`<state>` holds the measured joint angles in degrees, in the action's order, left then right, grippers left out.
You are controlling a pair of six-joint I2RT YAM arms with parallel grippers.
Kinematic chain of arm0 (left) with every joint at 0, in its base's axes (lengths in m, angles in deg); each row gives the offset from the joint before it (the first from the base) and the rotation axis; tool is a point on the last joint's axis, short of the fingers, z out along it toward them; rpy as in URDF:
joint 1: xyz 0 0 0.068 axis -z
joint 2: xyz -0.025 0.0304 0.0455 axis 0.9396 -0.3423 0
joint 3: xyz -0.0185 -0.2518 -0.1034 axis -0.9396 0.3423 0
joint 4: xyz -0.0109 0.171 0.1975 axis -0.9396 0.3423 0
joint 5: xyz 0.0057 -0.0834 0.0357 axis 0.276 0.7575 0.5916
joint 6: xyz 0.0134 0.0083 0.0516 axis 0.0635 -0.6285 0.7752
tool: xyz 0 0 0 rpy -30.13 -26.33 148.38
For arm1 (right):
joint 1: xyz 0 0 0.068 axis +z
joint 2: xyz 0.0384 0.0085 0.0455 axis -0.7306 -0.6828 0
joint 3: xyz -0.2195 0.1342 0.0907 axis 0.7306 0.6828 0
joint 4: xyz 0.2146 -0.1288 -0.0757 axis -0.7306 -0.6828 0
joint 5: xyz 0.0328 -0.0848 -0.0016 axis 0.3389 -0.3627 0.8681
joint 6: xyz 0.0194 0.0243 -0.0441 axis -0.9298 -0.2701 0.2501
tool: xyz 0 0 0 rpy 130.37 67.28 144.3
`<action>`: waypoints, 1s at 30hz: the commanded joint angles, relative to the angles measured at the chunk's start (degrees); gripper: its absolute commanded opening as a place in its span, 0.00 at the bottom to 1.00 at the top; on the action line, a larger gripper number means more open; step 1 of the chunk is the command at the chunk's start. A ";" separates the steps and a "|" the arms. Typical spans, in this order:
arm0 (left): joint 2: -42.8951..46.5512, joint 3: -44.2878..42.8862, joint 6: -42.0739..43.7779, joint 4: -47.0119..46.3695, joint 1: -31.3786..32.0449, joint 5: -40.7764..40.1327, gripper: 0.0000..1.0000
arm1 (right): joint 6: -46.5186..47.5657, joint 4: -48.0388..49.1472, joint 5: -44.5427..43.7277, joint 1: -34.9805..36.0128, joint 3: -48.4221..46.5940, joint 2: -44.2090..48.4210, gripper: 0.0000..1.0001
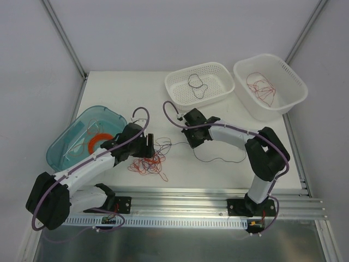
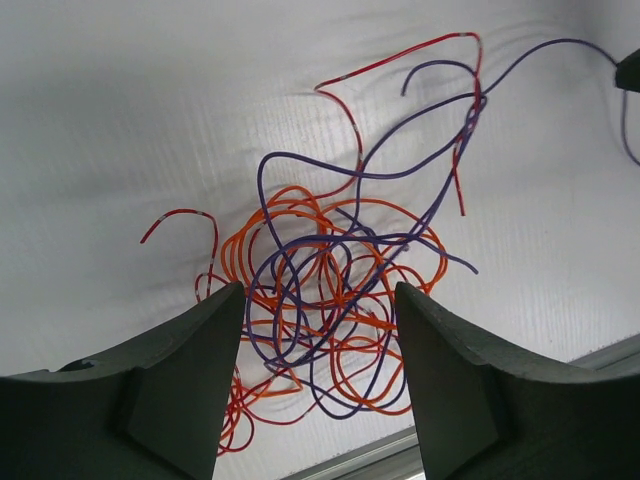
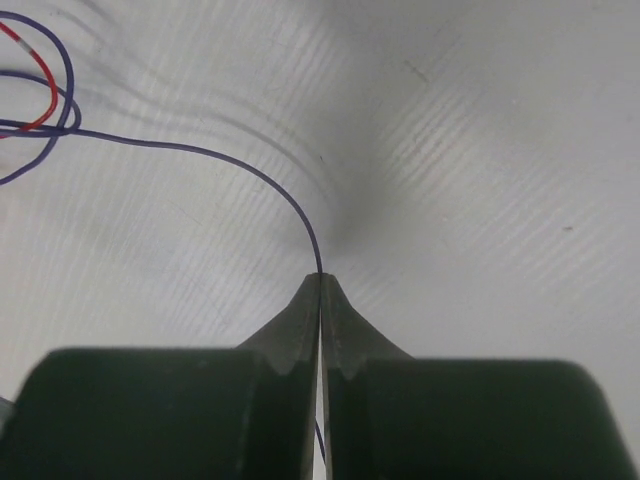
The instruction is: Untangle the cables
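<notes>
A tangle of red and dark cables [image 1: 148, 163] lies on the white table near its front edge. In the left wrist view the tangle [image 2: 330, 300] sits just beyond my open left gripper [image 2: 320, 300], which holds nothing. My left gripper [image 1: 146, 143] hovers just behind the tangle. My right gripper [image 1: 192, 143] is shut on a dark cable [image 3: 250, 170] that runs from its tips [image 3: 320, 278] left toward the tangle. The dark cable's tail [image 1: 218, 160] trails on the table to the right.
A teal tub [image 1: 76, 136] with a flat orange coil [image 1: 98, 143] stands at the left. A white basket [image 1: 199, 84] holds a dark cable, and a white bin [image 1: 270, 84] holds red cables, both at the back right. A metal rail [image 1: 218, 194] runs along the front.
</notes>
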<state>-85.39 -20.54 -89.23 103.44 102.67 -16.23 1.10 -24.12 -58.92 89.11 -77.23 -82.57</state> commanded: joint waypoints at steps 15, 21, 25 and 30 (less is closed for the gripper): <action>-6.49 7.21 -8.70 -2.72 0.45 -6.93 0.24 | -9.08 -5.64 1.38 -24.06 10.48 25.39 0.01; -5.00 8.09 -13.27 0.25 0.01 -11.32 0.14 | -9.43 -12.05 2.96 -35.83 3.37 34.02 0.01; -1.23 7.91 -14.94 2.46 -0.78 -13.43 0.14 | -12.85 -15.05 5.41 -43.73 -3.14 38.94 0.01; 2.29 7.21 -15.65 4.92 -2.62 -14.58 0.12 | -14.88 -16.80 8.23 -47.79 -11.84 42.12 0.01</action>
<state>-85.37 -13.09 -103.04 104.89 101.29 -27.35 -11.45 -38.59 -53.46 42.62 -83.92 -42.55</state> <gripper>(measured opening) 0.126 0.012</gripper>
